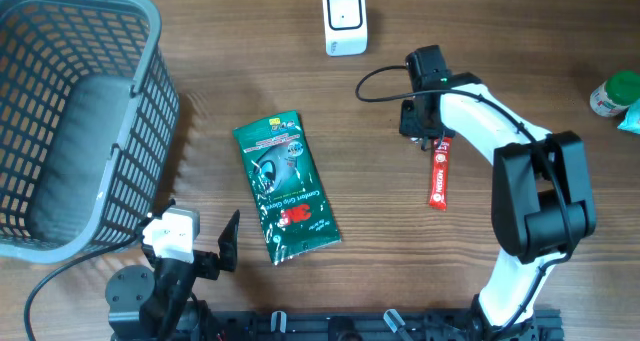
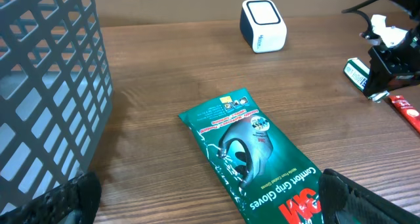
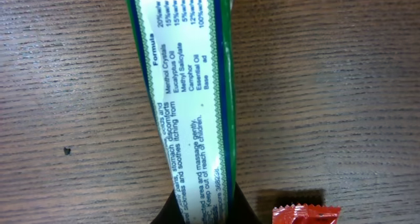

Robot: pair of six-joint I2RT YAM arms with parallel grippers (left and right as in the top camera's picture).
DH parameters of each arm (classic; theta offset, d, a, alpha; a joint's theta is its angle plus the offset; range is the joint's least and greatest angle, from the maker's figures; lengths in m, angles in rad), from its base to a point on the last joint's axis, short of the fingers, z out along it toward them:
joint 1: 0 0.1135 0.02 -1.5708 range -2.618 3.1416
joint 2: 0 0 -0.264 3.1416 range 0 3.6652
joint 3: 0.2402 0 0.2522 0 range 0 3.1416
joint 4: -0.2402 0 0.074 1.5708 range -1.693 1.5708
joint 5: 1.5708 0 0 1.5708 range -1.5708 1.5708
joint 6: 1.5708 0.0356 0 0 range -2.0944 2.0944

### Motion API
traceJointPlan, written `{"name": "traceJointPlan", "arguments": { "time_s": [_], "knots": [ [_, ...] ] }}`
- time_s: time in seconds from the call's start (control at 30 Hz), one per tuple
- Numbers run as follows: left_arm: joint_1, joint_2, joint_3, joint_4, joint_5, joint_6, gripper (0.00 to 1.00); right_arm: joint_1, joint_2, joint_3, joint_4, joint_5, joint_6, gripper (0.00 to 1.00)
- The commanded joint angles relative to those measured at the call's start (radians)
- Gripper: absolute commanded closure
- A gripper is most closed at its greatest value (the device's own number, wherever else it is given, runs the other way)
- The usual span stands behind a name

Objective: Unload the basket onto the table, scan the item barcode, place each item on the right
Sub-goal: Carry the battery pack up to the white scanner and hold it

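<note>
My right gripper (image 1: pixel 424 129) (image 3: pixel 203 209) is shut on the end of a green-and-white ointment pack (image 3: pixel 187 86) printed with small text, just above the wooden table. From the left wrist view the same pack (image 2: pixel 357 71) shows as a green-white end under the right gripper (image 2: pixel 387 66). No barcode is visible on the face that shows. The white scanner (image 1: pixel 344 19) (image 2: pixel 264 25) stands at the back centre of the table. My left gripper (image 1: pixel 205 249) (image 2: pixel 210 214) stays open at the front left, its fingers well above the table, just left of the near end of a green gloves packet.
The green "Comfort Grip Gloves" packet (image 1: pixel 285 186) (image 2: pixel 256 158) lies flat in the middle. A red sachet (image 1: pixel 439 173) (image 3: pixel 305 214) lies beside the right gripper. A grey basket (image 1: pixel 70 111) (image 2: pixel 46 86) fills the left side. A green-capped bottle (image 1: pixel 615 91) stands at the right edge.
</note>
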Motion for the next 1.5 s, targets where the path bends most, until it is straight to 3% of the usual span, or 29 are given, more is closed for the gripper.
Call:
{"name": "traceJointPlan", "arguments": {
  "time_s": [0.0,0.03,0.13,0.37,0.57,0.7,0.9,1.13,1.27,1.4,1.47],
  "knots": [
    [-0.005,-0.006,-0.006,0.002,0.012,-0.01,0.0,-0.004,0.053,-0.018,-0.05,-0.362,0.014,0.96],
    [-0.005,-0.006,-0.006,0.002,0.012,-0.01,0.0,-0.005,0.035,-0.006,-0.071,-0.611,0.014,0.96],
    [-0.005,-0.006,-0.006,0.002,0.012,-0.01,0.0,-0.005,0.018,-0.003,-0.087,-0.972,0.025,0.96],
    [-0.005,-0.006,-0.006,0.002,0.012,-0.01,0.0,-0.006,0.019,-0.004,-0.091,-1.479,0.052,0.96],
    [-0.005,-0.006,-0.006,0.002,0.011,-0.01,0.0,0.019,0.019,-0.036,-0.146,-1.614,0.46,0.96],
    [-0.005,-0.006,-0.006,0.002,0.011,-0.01,0.0,0.022,0.019,-0.036,-0.143,-1.725,0.544,0.96],
    [-0.005,-0.006,-0.006,0.002,0.012,-0.01,0.0,0.023,0.019,-0.036,-0.17,-1.734,0.639,0.96],
    [-0.005,-0.006,-0.006,0.002,0.012,-0.01,0.0,0.022,0.018,-0.036,-0.365,-1.734,0.781,0.96],
    [-0.005,-0.006,-0.006,0.002,0.012,-0.01,0.0,0.021,0.018,-0.035,-0.364,-1.734,0.766,0.96],
    [-0.005,-0.006,-0.006,0.002,0.012,-0.01,0.0,0.019,0.018,-0.035,-0.238,-1.733,0.653,0.96],
    [-0.005,-0.006,-0.006,0.002,0.012,-0.01,0.0,0.008,0.018,-0.032,0.061,-1.727,0.644,0.95]
  ]
}}
